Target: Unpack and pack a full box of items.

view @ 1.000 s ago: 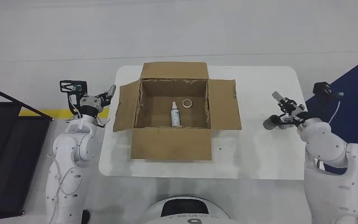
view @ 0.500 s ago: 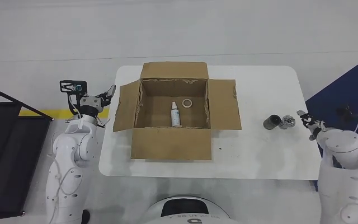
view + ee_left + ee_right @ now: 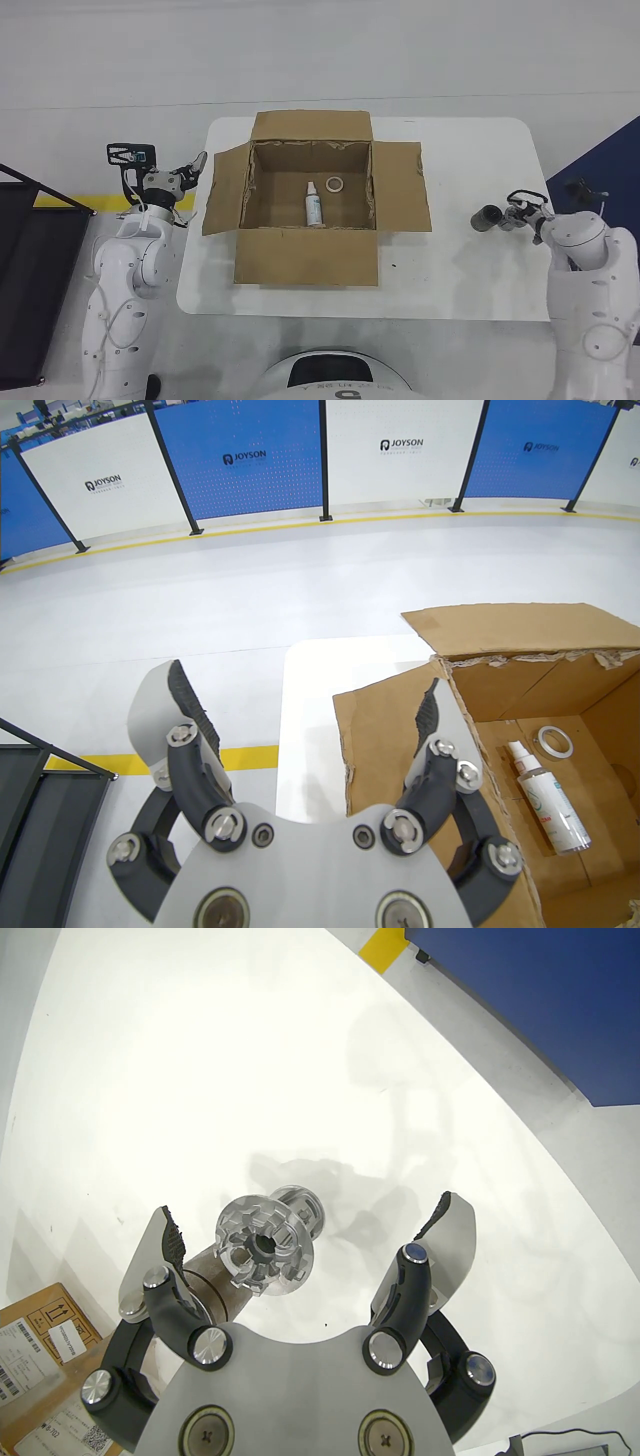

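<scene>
1. Two items lie on the floor of the cardboard box point(image 3: 306, 258), which stands open on the left half of the desk point(image 3: 450, 270) with all four flaps folded outward; a spray bottle point(image 3: 314, 207) lies flat near the centre, and a small tape ring point(image 3: 336, 185) lies just beside it at about 1 o'clock.
2. At 3 o'clock from the box, well apart from it, I see a dark cylinder point(image 3: 486, 217) and a flanged metal part point(image 3: 512, 215) lying close together on the desk; I cannot tell whether they touch.
3. My right pincer point(image 3: 310, 1218) is at that pair, its jaws spread wide and gripping nothing; the flanged metal part lies between the fingers, and the dark cylinder lies by one of them.
4. My left pincer point(image 3: 303, 680) is off the desk at 9 o'clock from the box, near the outward flap on that side; its jaws are spread and empty.
</scene>
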